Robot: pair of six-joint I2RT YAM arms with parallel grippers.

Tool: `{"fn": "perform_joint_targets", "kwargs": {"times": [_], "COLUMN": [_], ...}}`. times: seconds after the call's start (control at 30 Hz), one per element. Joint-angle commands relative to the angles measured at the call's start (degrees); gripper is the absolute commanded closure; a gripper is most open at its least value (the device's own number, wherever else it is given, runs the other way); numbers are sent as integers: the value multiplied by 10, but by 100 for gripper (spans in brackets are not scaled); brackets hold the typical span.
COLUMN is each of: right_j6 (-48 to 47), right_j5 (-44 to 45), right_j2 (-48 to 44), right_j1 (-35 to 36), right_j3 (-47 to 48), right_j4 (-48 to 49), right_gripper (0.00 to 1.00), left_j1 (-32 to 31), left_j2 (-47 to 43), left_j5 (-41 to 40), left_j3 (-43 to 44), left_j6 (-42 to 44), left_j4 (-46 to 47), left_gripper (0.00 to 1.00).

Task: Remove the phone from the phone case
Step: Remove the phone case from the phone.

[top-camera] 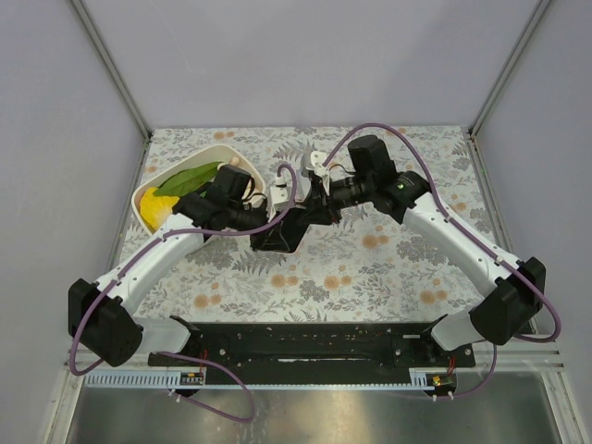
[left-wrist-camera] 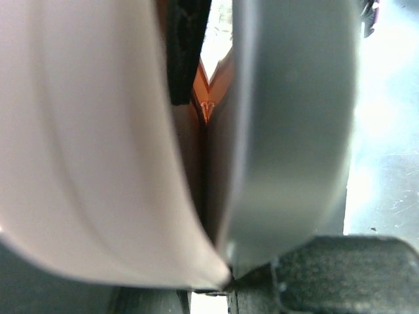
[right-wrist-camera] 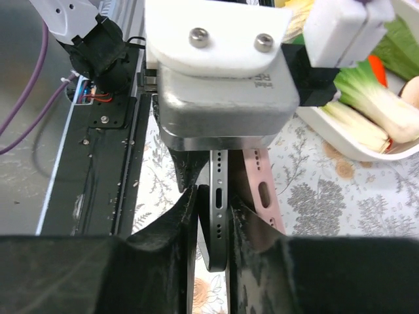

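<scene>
A dark phone (right-wrist-camera: 219,216) stands on edge between both grippers above the table centre (top-camera: 280,236). My right gripper (right-wrist-camera: 218,226) is shut on the phone's bottom end, one black finger on each face. The pink phone case (right-wrist-camera: 262,186) has come away from that end and splays to the right. My left gripper (right-wrist-camera: 216,157) grips the far end of the phone and case from the opposite side (top-camera: 270,220). The left wrist view is a blurred close-up, with the pale pink case (left-wrist-camera: 85,163) on the left, a grey surface (left-wrist-camera: 294,131) on the right, and a narrow orange gap between them.
A white bowl (top-camera: 225,148) of green and yellow vegetables sits at the back left, close behind the left gripper; it also shows in the right wrist view (right-wrist-camera: 340,147). The black base rail (top-camera: 296,342) runs along the near edge. Cables loop over both arms.
</scene>
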Motion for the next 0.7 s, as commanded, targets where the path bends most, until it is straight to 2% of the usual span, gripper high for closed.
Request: {"fn": "perform_joint_targets", "kwargs": {"times": [0.0, 0.17, 0.3, 0.5, 0.57, 0.6, 0.67], "right_j6": [-17, -26, -31, -30, -29, -30, -29], "right_j5": [18, 30, 46, 74, 80, 83, 87], "right_j2": [42, 38, 30, 11, 8, 5, 2], "right_j1": [31, 30, 30, 31, 30, 30, 30], "right_j3": [-12, 3, 11, 5, 4, 2, 0], "right_j4": [-104, -121, -132, -132, -132, -132, -132], "right_gripper": [83, 98, 100, 100, 100, 100, 100], "left_j1": [2, 2, 3, 3, 3, 3, 4], "left_j2": [-48, -49, -50, -49, -53, -54, -59], "left_j5": [73, 40, 25, 22, 21, 21, 22], "left_j3": [32, 22, 10, 9, 6, 5, 2], "left_j6": [-10, 27, 38, 26, 22, 20, 16], "left_j4": [170, 150, 147, 140, 143, 143, 145], "left_gripper": [100, 99, 90, 43, 22, 16, 11]}}
